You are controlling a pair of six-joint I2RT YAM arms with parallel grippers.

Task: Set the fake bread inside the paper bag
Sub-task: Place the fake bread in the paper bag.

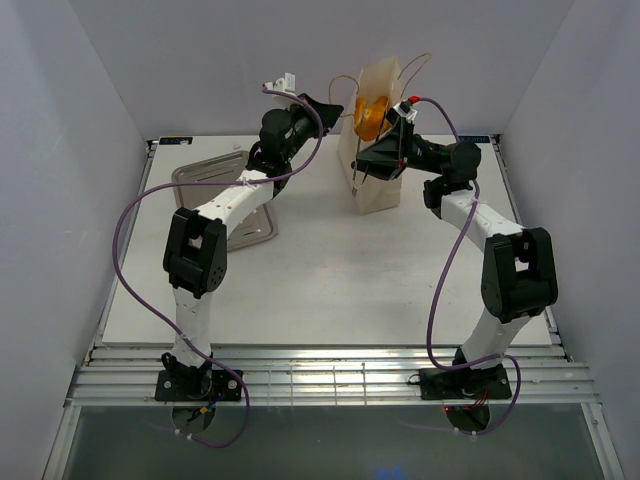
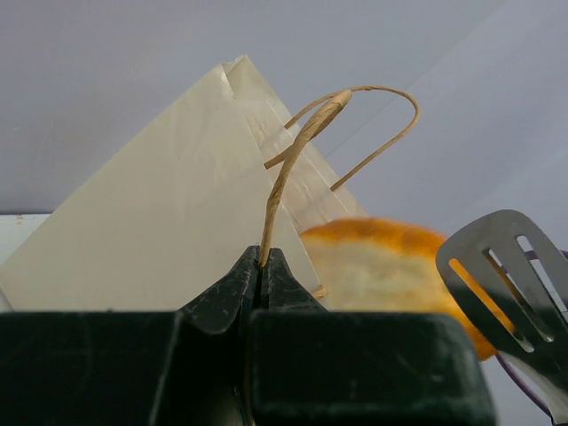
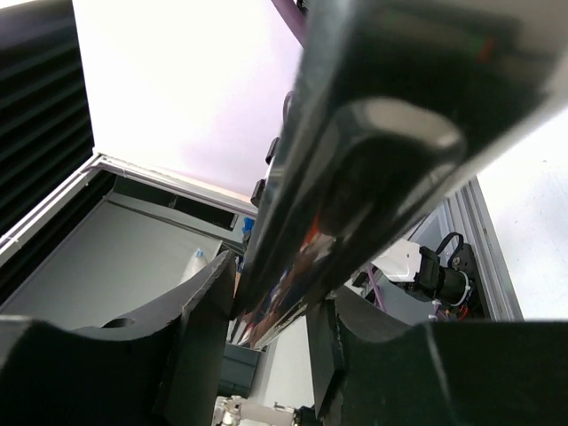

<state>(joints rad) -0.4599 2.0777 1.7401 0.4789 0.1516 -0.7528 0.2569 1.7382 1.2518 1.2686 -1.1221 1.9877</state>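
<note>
So, left fingers (image 2: 257,277) pinch the paper bag (image 2: 151,231) handle (image 2: 286,173); right fingers (image 3: 224,300) hold tongs (image 3: 355,160) carrying fake bread (image 2: 373,266). I'd lower it deep before releasing.

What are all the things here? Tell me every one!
paper bag: one, cream, standing at the table's far middle
cord handles: two, tan, on the bag's top
fake bread: one piece showing, golden-orange, at the bag's mouth by the tongs
tongs: one, silver, in the right gripper
steel tray: one, shiny, far left, partly under the left arm
table: one, white
left gripper: black, shut on one cord handle
right gripper: black, partly open around the tongs
</note>
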